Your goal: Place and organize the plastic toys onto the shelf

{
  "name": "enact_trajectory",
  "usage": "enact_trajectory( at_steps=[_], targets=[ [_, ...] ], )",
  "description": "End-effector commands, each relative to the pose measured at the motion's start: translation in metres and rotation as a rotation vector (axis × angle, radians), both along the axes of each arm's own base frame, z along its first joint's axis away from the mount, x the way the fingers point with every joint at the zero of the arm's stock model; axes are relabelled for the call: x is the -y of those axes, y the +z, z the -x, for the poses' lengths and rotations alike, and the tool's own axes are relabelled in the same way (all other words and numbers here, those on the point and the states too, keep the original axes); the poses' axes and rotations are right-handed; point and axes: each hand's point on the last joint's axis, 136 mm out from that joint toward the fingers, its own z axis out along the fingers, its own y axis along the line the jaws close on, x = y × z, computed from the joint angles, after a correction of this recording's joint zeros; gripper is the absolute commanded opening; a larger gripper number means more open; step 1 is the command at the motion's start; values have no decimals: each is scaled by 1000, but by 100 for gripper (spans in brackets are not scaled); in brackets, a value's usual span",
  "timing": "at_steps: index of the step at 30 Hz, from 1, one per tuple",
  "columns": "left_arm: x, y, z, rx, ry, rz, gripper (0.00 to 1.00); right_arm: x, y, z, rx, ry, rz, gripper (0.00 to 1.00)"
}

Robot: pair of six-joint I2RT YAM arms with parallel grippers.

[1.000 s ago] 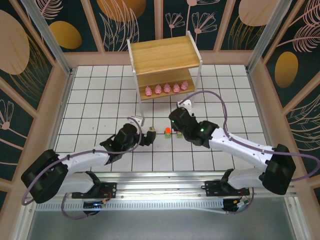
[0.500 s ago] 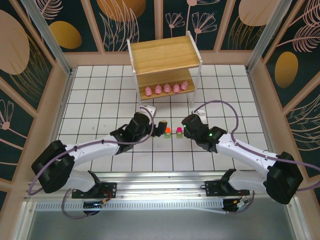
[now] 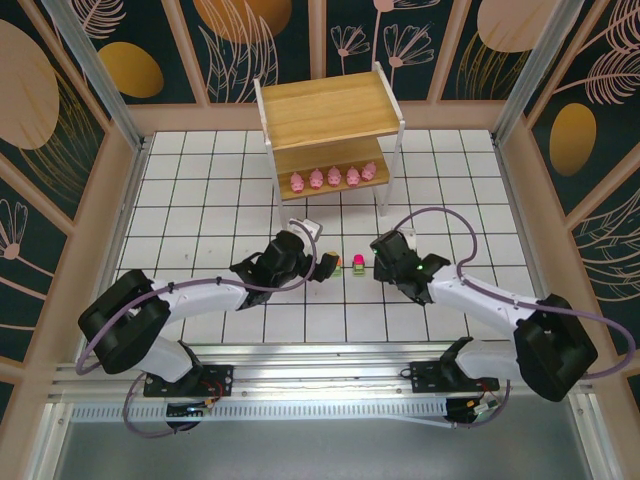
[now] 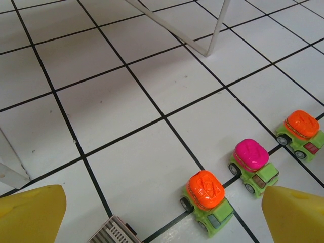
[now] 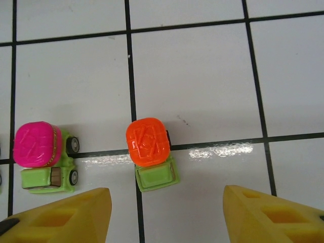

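Right wrist: orange-top vehicle [image 5: 151,153] lengthwise up-frame, cab at bottom.

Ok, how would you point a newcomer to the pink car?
Find the shelf at the far side of the tiled table. Just in front of it, the pink car stands mid-row on the tiles. Its body is green like the two orange cars flanking it, but it alone has a pink top.

White gridded floor [image 3: 200,200], dark floral walls [image 3: 450,50]
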Motion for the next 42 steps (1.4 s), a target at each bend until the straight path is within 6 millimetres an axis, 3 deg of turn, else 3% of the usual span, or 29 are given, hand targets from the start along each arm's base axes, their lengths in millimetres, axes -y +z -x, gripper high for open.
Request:
enact_trajectory(
  at_steps=[1,13,25,42],
  targets=[
    [4,9,1,31,-18,23,99,-2,-9,-5,-11,15,-1,60],
    [6,-7,-3,-10,-6,-16,99,-7,-21,-15,-29,67,15,54],
    [5,-9,-5,-14,7,-26,99,-9,-32,-13,-61,83,13,47],
    [5,-10,-5,-17,8,-29,99,-8,-47,-12,-117,73,47,47]
  ],
)
